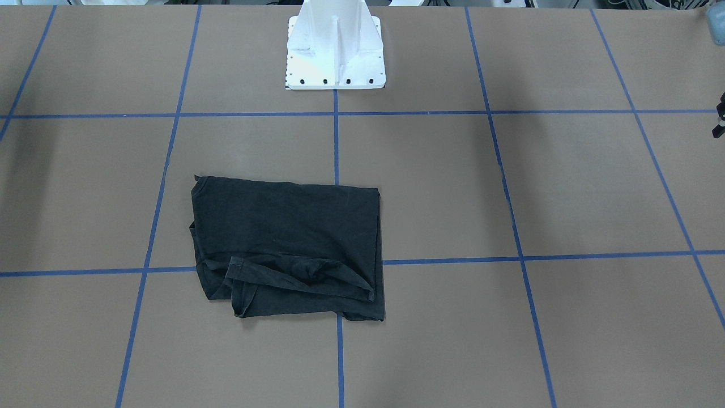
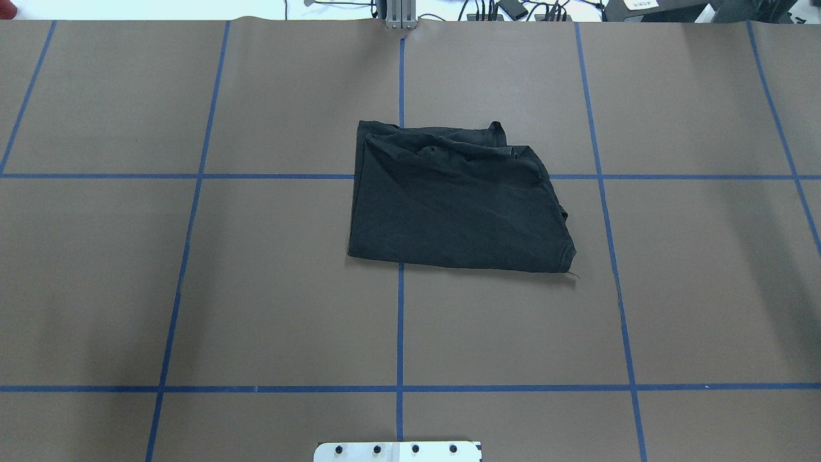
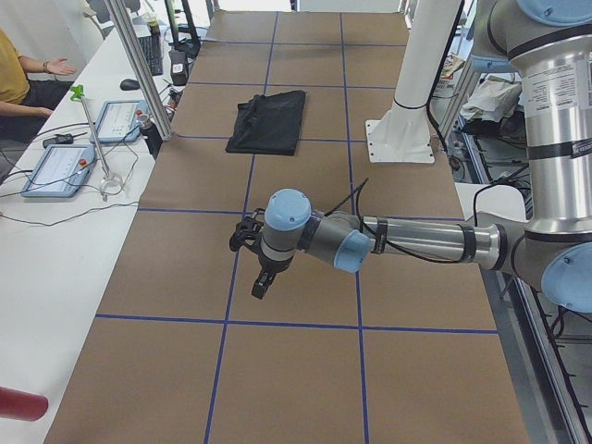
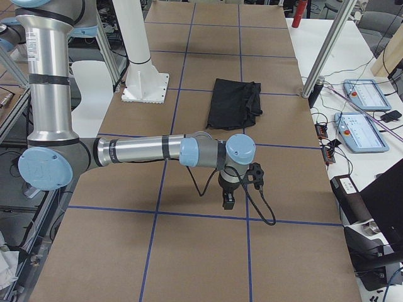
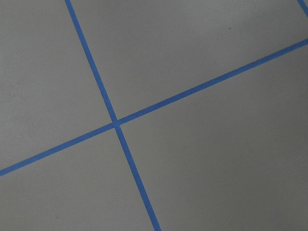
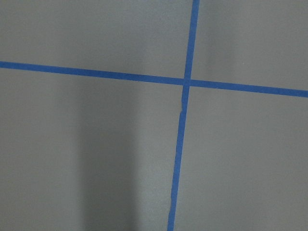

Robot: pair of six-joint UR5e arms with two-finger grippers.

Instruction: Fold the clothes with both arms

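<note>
Bright, even overhead light; soft shadows cross the brown blue-taped table [image 1: 442, 187]; the white mounting base [image 1: 335, 51] glares; the black T-shirt [image 1: 286, 238] shows sharp creases.

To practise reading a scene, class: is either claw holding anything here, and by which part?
Nothing is held. The black T-shirt lies folded on the table, apart from the left claw and right claw.

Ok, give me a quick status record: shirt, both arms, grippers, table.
shirt: black, folded into a rough rectangle, flat on the table; far edge bunched
left arm: low over the table, clear of the shirt
left gripper: points down; open or shut cannot be told
right arm: low over the table, clear of the shirt
right gripper: points down; state cannot be told
table: brown, blue tape grid
</note>
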